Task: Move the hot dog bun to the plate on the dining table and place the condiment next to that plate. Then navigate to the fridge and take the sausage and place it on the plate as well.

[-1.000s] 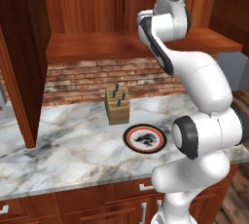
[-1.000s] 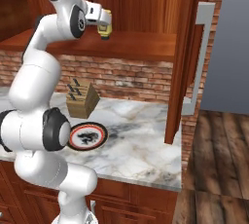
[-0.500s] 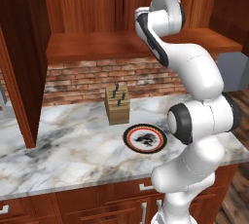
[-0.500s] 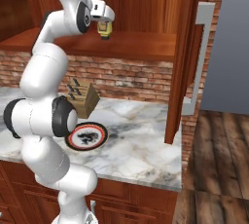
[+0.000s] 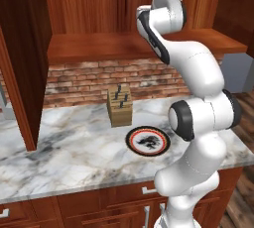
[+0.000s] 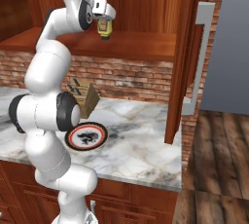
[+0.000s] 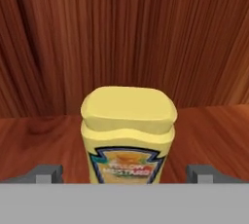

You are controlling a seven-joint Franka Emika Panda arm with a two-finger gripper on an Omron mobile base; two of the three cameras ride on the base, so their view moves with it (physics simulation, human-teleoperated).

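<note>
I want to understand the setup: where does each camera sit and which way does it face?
Left base view: behind-left of the arm, facing the marble counter, knife block and black-rimmed plate; arm at right.
Right base view: behind-right, same counter, plus the open cabinet door; arm at left, open hand at the shelf.
Hand view: along the hand at the yellow condiment; finger tips below.
Both base views share block and plate.

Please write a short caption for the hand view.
Open gripper around the yellow condiment standing on a wooden shelf.
</note>
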